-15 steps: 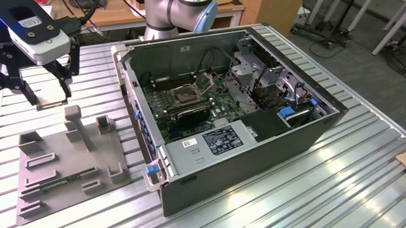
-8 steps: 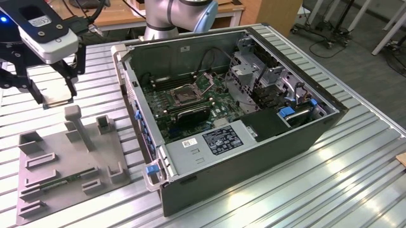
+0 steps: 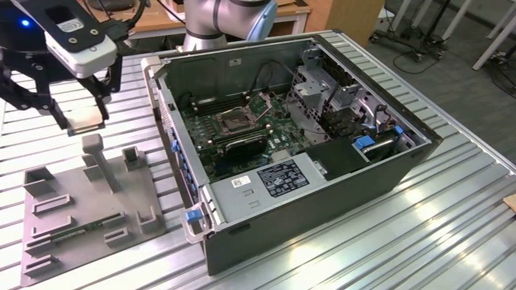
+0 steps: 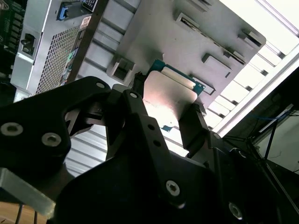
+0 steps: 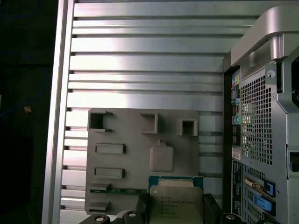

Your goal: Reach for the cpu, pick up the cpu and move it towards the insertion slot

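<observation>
Gripper [image 3: 83,124] pinching the cpu [image 3: 86,127], fingers pressed against two opposite edges of the chip, seen plainly in both wrist views: cpu [image 4: 169,95] with its pale metal face between the dark fingers [image 4: 193,125], and cpu [image 5: 175,201] with a green rim showing round the silver lid. Lifted clear of the grey tray [image 3: 72,199], hanging above the tray's far end. Long green memory stick [image 5: 122,190] lying in a tray recess, well away from the spot below the held chip.

Insertion slot [image 3: 235,122] well apart from the tray, inside the open computer case [image 3: 387,175], shiny square frame with a dark centre on the green motherboard [image 3: 278,136]. Chip not yet over the case.

Handling, judged from the look: light, thin, stiff, no flex to speak of. Smooth metal lid probably slippery, so edge grip across two opposite sides looks right. Underside contacts likely delicate, best left untouched. Little edge to hold, so a tilt or a knock against the case wall could shift it between the fingers. Held flat, lid facing the wrist cameras.
</observation>
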`<state>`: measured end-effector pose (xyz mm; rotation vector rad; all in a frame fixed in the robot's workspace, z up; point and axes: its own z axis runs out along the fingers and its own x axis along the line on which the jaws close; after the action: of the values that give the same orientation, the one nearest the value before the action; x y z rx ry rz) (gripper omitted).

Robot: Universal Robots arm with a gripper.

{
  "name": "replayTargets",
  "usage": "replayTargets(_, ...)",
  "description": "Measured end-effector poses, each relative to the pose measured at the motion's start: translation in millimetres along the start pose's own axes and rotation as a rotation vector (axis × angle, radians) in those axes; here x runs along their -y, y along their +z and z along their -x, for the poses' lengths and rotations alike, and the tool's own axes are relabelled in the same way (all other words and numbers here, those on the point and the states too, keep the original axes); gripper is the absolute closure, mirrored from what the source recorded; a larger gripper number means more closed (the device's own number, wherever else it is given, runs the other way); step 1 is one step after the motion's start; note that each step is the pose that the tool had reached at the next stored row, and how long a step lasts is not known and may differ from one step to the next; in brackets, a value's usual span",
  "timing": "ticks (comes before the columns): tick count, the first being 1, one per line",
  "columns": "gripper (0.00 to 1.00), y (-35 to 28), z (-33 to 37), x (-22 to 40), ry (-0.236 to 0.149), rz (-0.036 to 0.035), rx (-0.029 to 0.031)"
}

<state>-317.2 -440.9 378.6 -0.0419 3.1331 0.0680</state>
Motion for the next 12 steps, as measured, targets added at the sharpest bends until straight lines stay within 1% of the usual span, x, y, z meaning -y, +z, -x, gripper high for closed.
replayTargets(12, 0.46, 0.2, 23.2, 0.6, 0.000, 0.0000, 0.0000)
